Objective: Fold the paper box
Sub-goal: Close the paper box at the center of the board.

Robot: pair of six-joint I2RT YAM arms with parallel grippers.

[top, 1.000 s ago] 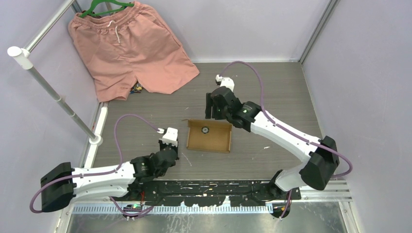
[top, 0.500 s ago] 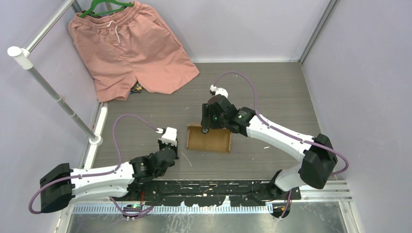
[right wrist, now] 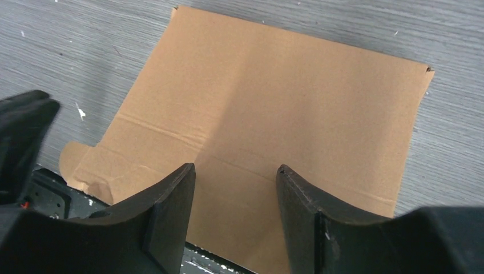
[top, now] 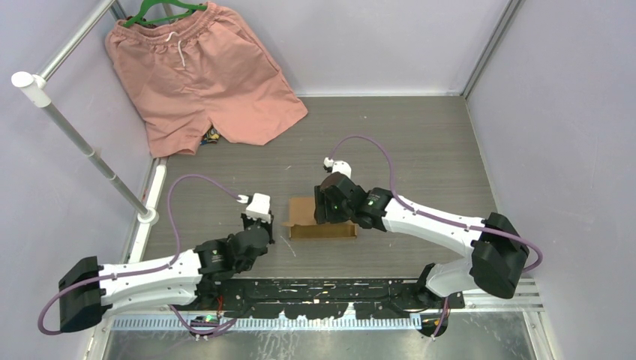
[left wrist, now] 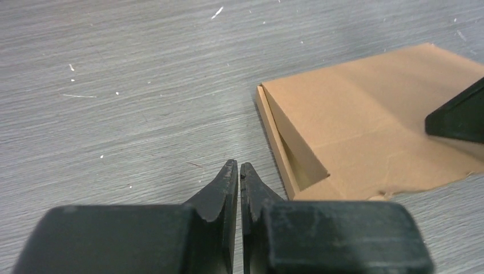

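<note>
Right wrist: right gripper (right wrist: 235,171) jaws apart, empty, over paper box (right wrist: 297,103) top panel, counter (top: 420,142) middle. Left gripper (left wrist: 238,166) pinched closed, empty, just beside. Likely lid fold-down; next: press flat, tuck.

One paper box (top: 302,218), one shorts (top: 202,75)

Top view: my right gripper (top: 327,216) sits over the brown paper box (top: 300,217) at mid-table (top: 420,142). My left gripper (top: 264,225) lies just left of it. Pink shorts (top: 202,75) occupy the far-left corner.
</note>
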